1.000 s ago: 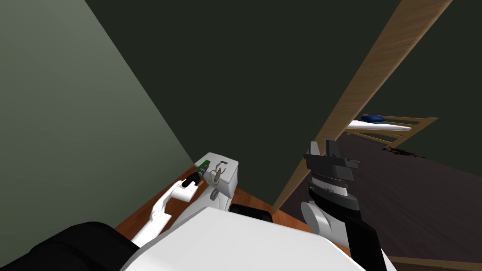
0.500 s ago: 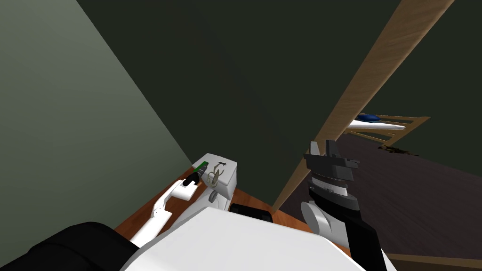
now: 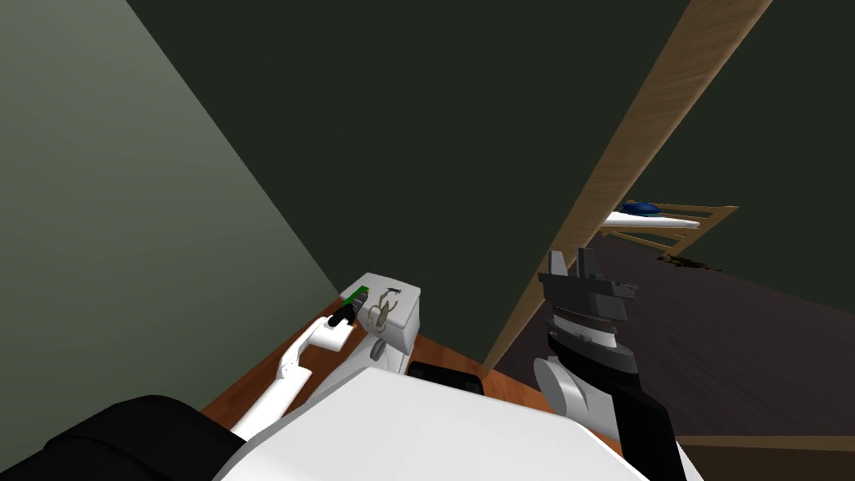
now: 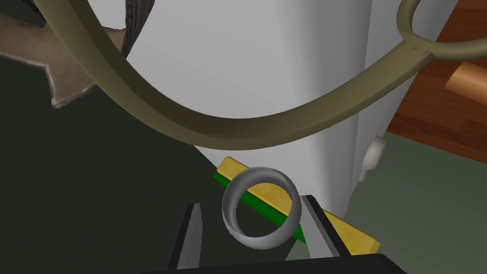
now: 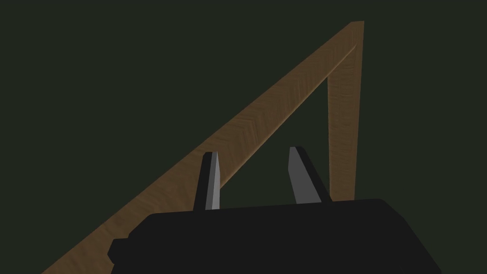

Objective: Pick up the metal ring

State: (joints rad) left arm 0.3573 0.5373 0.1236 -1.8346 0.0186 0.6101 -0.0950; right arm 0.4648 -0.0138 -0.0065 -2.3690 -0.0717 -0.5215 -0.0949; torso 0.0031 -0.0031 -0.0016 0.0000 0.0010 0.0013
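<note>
In the left wrist view, a plain grey metal ring [image 4: 261,214] sits between the fingers of my left gripper [image 4: 251,202]. Its rim is against one finger [image 4: 315,223], and a small gap separates it from the other finger [image 4: 189,235]. The jaws stand wide apart. Behind the ring, a green and yellow flat card [image 4: 285,209] lies at the edge of a white tank [image 4: 266,71]. In the head view, the left gripper [image 3: 347,312] is at the near left edge of the tank [image 3: 409,313]. My right gripper [image 3: 574,257] is raised by a wooden door frame [image 3: 618,167], open and empty.
An olive loop-shaped object [image 4: 228,126] and a grey-brown flat piece [image 4: 71,81] lie on the tank top beyond the ring. The tank has a small knob [image 4: 373,154] on its side. A grey-green wall [image 3: 125,250] is close on the left. The floor [image 3: 250,376] below is brown wood.
The head view has swung a little, so the door frame and the far shelf sit further left. My left forearm has risen slightly, while the gripper stays at the tank's edge.
</note>
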